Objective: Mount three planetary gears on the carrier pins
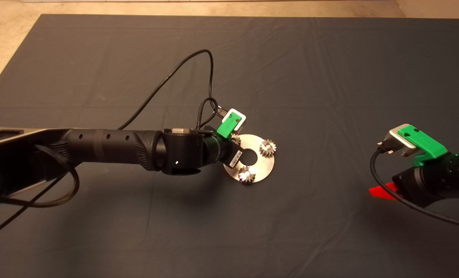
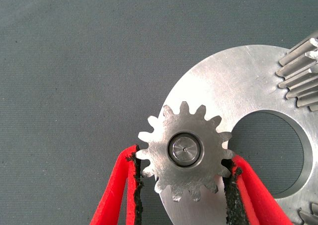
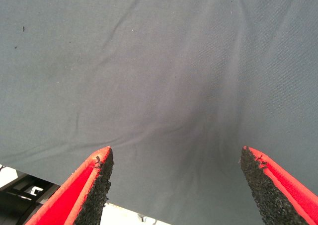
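The round silver plate [image 1: 263, 164] lies mid-mat with a large central hole. Two planetary gears [image 1: 268, 147] [image 1: 247, 175] sit on its far-right and near sides. A third gear [image 2: 185, 150] sits on a carrier pin [image 2: 184, 149], whose tip shows in the gear's bore. My left gripper [image 2: 184, 155] is shut on this gear, its black pads [image 2: 135, 185] against the teeth on both sides. From the head view, the left wrist covers most of this gear [image 1: 236, 138]. My right gripper [image 3: 176, 153] hangs open over bare mat at the right edge.
A black cable [image 1: 175, 73] loops from the left wrist over the mat behind the plate. The right arm's red finger [image 1: 382, 192] points toward the centre. Pale floor [image 1: 5, 38] borders the mat at the far left.
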{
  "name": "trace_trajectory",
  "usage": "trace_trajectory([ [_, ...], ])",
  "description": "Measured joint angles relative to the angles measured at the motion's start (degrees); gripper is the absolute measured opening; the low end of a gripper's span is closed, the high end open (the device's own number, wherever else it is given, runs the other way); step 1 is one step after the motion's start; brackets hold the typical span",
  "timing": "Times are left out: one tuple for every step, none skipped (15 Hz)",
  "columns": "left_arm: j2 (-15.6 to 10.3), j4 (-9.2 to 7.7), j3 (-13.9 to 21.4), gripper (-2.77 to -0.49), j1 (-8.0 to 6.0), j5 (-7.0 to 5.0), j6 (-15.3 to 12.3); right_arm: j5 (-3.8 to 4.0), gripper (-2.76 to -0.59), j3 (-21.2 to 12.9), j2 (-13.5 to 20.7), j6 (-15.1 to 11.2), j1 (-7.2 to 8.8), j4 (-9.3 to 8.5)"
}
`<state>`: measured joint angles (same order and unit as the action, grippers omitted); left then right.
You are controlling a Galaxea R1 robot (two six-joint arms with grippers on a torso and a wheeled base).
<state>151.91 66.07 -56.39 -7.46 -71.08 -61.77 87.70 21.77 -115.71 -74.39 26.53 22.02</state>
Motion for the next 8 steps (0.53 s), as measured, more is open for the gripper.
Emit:
trace_trajectory([
  [0.0, -0.03, 0.0, -2.44, 0.0, 0.11, 0.0, 0.04, -1.47, 0.0, 0.0, 0.0, -0.02, 0.0],
  [0.0, -0.03, 0.0, -2.44, 0.0, 0.11, 0.0, 0.01, -1.47, 0.0, 0.0, 0.0, -0.02, 0.0],
  [0.0, -0.06, 0.0, -2.34, 0.0, 0.11, 0.0, 0.01, -1.47, 0.0, 0.0, 0.0, -0.02, 0.0],
  [0.0, -0.04, 0.0, -2.32, 0.0, 0.11, 0.0, 0.01, -1.47, 0.0, 0.0, 0.0, -0.02, 0.0],
  [0.0, -0.11, -0.2, -2.32, 0.0, 0.17, 0.1, 0.01, -1.47, 0.0, 0.0, 0.0, -0.02, -0.02],
  [0.0, -0.11, -0.2, -2.32, 0.0, 0.17, 0.1, 0.01, -1.47, 0.0, 0.0, 0.0, -0.02, -0.02],
  [0.0, -0.12, -0.2, -2.32, 0.0, 0.17, 0.1, 0.01, -1.47, 0.0, 0.0, 0.0, -0.02, -0.02],
  [0.0, -0.12, -0.2, -2.3, 0.0, 0.17, 0.1, 0.01, -1.47, 0.0, 0.0, 0.0, 0.01, -0.02],
])
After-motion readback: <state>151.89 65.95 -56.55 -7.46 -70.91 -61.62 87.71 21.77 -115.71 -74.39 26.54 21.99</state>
